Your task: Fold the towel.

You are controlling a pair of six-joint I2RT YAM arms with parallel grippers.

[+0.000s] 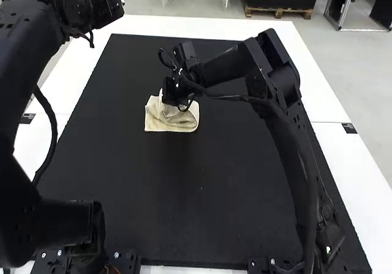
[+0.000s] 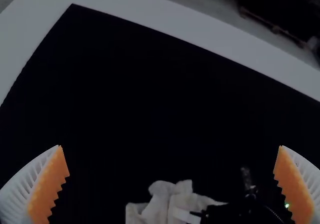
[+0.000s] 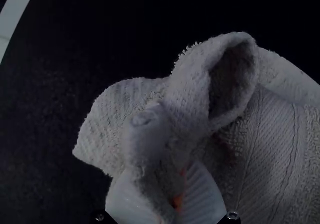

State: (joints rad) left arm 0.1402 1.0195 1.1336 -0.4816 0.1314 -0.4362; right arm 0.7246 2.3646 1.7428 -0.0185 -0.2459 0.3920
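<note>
White counter point(image 1: 327, 102), black mat point(image 1: 202, 188) on it, towel point(image 1: 171, 121) on that, part folded w/ a lump point(image 3: 145, 134). R fingers point(image 3: 202, 196) pinch the lump; L fingers point(image 2: 47, 189) wide apart. Prob. mid-fold. Next: let go of lump, then grip towel again.

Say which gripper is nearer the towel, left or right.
Right. The right gripper is closed on a bunched part of the towel. The left gripper hangs open, apart from it, off to the towel's left in the high view.
</note>
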